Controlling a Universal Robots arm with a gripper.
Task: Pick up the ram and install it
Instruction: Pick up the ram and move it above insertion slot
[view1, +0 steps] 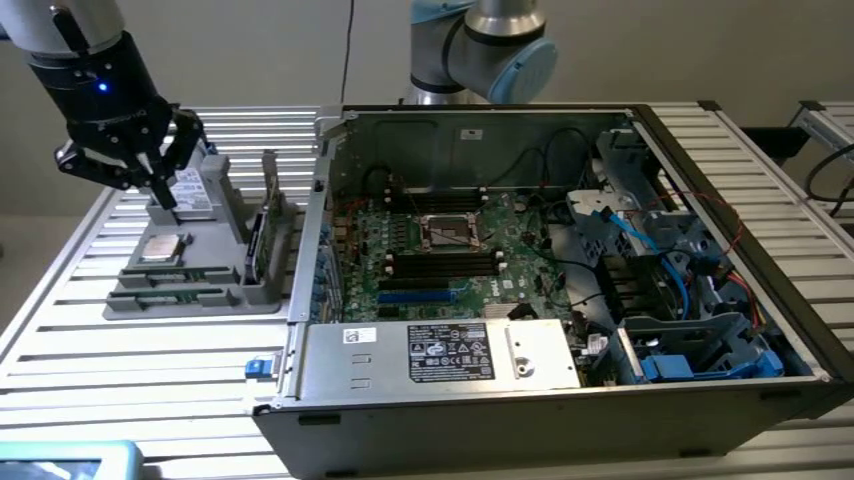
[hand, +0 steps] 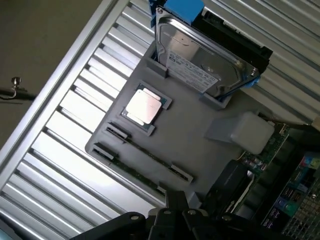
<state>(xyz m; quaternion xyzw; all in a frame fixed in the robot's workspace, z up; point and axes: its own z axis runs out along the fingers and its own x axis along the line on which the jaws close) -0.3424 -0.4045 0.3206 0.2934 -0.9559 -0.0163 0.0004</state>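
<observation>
jaws pressed together over tray | ram lies in tray slot beside processor | risk: shut jaws descending would strike ram, not straddle it

The ram lies uncovered; hard drive and upright card stand apart from it.

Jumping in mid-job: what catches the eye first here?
The open computer case fills the exterior view's middle and right, its motherboard exposed. On the exterior view's left, the shut gripper hangs over a grey tray holding a silver processor chip, a hard drive and the ram.
</observation>
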